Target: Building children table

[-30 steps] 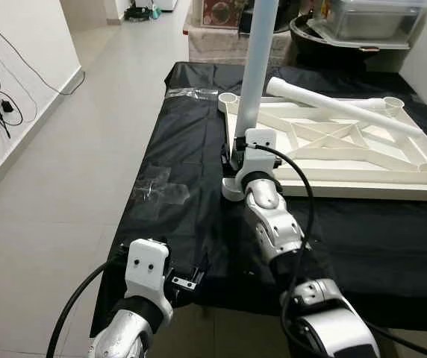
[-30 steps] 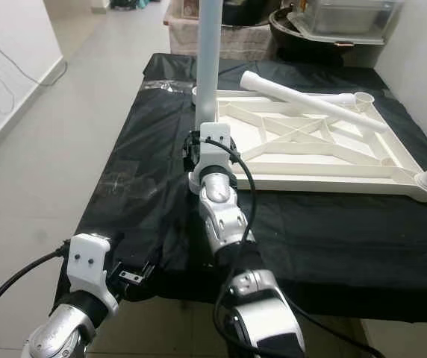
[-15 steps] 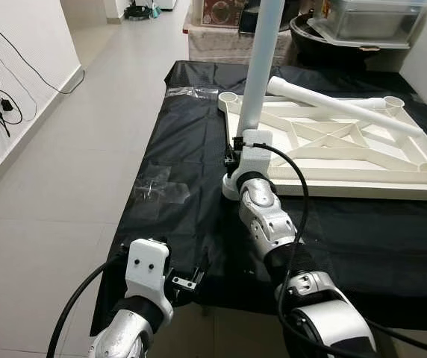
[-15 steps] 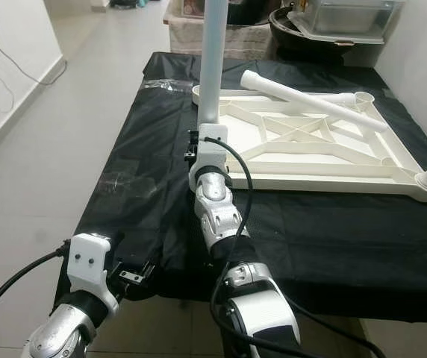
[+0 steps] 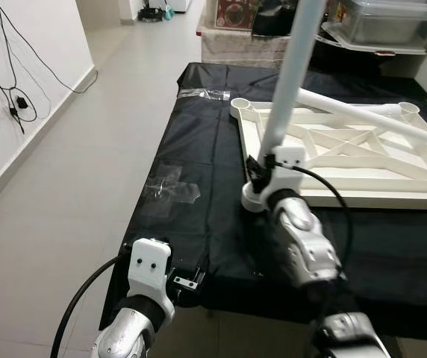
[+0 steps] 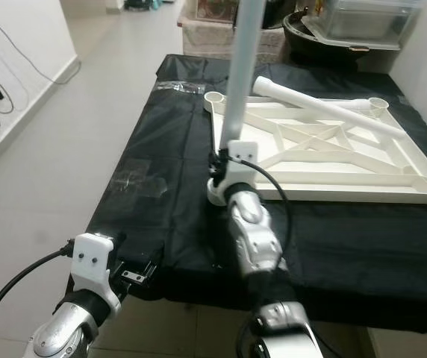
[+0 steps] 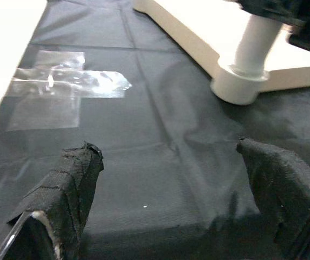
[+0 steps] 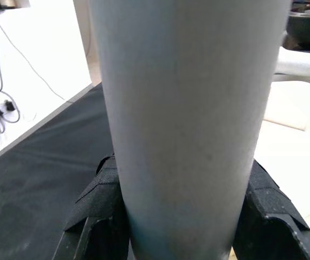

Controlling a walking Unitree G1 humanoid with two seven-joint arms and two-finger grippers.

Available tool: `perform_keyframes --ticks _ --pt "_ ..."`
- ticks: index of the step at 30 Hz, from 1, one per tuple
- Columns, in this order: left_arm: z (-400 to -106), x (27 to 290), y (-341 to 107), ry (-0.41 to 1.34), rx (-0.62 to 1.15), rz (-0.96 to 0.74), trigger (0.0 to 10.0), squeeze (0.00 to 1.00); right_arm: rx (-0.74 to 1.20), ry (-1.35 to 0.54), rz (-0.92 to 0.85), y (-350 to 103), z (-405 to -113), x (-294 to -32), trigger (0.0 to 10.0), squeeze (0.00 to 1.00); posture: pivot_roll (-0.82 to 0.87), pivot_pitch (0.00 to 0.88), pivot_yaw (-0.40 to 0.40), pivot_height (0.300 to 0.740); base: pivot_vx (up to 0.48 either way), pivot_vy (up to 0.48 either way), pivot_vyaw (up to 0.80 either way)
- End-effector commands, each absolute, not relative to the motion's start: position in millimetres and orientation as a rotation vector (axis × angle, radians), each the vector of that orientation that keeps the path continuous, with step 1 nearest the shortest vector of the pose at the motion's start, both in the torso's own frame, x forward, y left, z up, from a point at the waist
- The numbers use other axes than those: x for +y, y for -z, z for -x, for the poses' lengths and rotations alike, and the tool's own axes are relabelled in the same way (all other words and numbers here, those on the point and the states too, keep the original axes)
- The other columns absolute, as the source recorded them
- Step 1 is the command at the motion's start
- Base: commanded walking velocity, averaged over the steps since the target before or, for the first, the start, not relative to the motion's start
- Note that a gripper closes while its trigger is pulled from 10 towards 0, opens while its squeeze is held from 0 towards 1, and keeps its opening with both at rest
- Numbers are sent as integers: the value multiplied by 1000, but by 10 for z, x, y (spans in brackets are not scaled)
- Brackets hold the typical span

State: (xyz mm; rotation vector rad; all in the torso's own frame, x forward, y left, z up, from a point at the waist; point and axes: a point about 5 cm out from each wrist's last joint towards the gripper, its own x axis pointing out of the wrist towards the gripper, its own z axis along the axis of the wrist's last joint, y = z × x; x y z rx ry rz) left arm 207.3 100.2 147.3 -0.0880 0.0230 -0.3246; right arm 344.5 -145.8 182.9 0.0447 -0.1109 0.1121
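A white table frame (image 5: 351,153) lies upside down on the black-covered table (image 5: 198,149). One white leg (image 5: 290,78) stands in the frame's near-left corner socket (image 5: 252,200), leaning slightly right. My right gripper (image 5: 263,165) is shut on this leg just above the socket; in the right wrist view the leg (image 8: 187,108) sits between the black fingers (image 8: 98,216). A second loose leg (image 5: 348,112) lies across the far side of the frame. My left gripper (image 7: 171,179) is open and empty, hovering over the table's near-left edge.
Clear tape patches (image 5: 170,186) stick to the cloth left of the frame. Boxes and a bin (image 5: 381,22) stand behind the table. Tiled floor (image 5: 64,171) runs along the left, with cables (image 5: 19,97) on the wall.
The camera view has shifted. My right arm has changed pose while keeping hold, and the upright leg now leans a little more to the right. The left gripper has stayed put.
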Motion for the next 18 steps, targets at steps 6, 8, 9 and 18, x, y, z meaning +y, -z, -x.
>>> perform_keyframes --ticks 6,8,9,18 --pt "-2066 1020 -1428 336 44 92 10000 0 -103 -73 -68 -1814 -3250 -1814 0 0 153 124 -29 740 0 0 0" --pt "-2068 1027 -1425 339 45 90 10000 0 -97 -81 -68 -1804 -3163 -1907 0 0 150 123 -23 740 0 0 0" --pt "-2069 1031 -1422 340 46 89 10000 0 -92 -90 -66 -1800 -3103 -1962 0 0 150 123 -23 740 0 0 0" --pt "-2074 1054 -1410 345 51 83 10000 0 -27 -51 -4 -1698 -2773 -2438 0 0 147 113 -9 740 0 0 0"
